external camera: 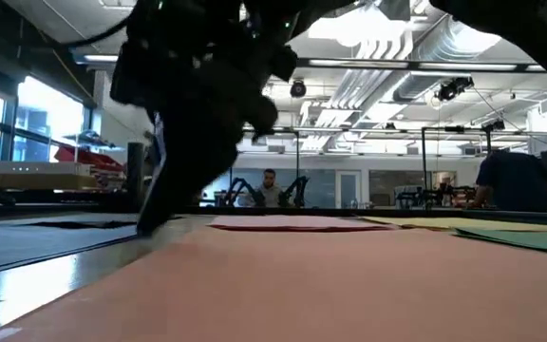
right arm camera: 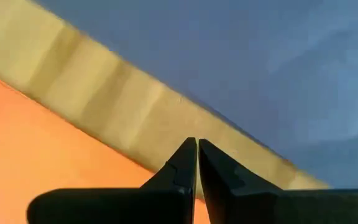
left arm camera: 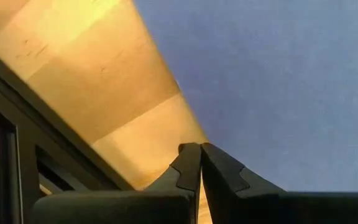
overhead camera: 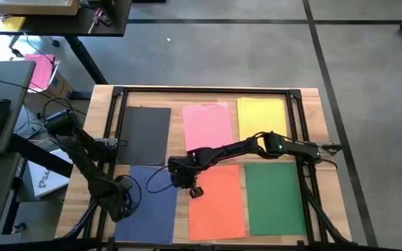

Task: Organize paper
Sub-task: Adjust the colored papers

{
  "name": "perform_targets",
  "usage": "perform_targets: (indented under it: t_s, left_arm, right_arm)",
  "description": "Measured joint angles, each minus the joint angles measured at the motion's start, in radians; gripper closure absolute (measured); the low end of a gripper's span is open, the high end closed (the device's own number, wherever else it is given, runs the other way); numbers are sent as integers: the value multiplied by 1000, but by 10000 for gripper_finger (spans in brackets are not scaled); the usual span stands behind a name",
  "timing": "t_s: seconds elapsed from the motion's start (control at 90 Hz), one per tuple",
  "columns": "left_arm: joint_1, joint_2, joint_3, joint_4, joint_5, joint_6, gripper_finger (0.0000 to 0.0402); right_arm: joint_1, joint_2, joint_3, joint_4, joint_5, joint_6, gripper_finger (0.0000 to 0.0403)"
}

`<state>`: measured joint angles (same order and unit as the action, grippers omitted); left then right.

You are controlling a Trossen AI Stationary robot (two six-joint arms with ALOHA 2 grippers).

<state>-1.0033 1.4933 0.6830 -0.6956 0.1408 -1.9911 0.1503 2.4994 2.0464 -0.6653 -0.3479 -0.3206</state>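
Six sheets of paper lie flat on the wooden table [overhead camera: 313, 111] in two rows. Taking the orange sheet [overhead camera: 218, 202] as the landmark: the blue sheet [overhead camera: 152, 206] lies beside it across a narrow strip of bare wood, the green sheet [overhead camera: 274, 195] lies on its other side, the pink sheet [overhead camera: 208, 125] lies beyond it, and the dark grey sheet [overhead camera: 145, 132] and yellow sheet [overhead camera: 260, 115] flank the pink one.

The right gripper [right arm camera: 196, 149] hangs low over the strip of wood between the orange and blue sheets, its fingers pressed together and holding nothing. The left gripper [left arm camera: 200, 152] sits at the far edge of the blue sheet from the orange one, its fingers likewise together and empty.

The step in hand appears to be alignment of the orange or the blue sheet. The next move likely calls for the closed tip to press on a sheet edge and slide it square.
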Motion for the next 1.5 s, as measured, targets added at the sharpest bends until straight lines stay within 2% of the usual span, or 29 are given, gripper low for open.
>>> perform_targets:
  t_s: [0.189,0.511,0.622,0.767,0.933,1.078,1.244,1.5]
  left_arm:
    - [41,0,0,-7,-11,67,401]
    - [46,0,8,-8,9,59,401]
    - [47,-1,30,4,4,67,401]
    - [44,-2,38,-3,46,72,401]
    - [33,-2,39,-3,104,74,401]
    - [12,-6,31,57,112,64,402]
    - [-1,-8,13,98,52,53,402]
    - [25,-3,11,78,39,74,401]
  right_arm:
    - [-10,12,2,10,-13,26,403]
    - [-25,15,0,49,-16,58,403]
    - [-23,10,1,40,10,58,403]
    - [-13,-13,0,20,71,59,403]
    - [8,-10,0,23,45,51,403]
    - [21,3,0,9,-2,48,403]
    - [22,3,0,18,-3,49,403]
    - [24,4,0,27,-9,26,403]
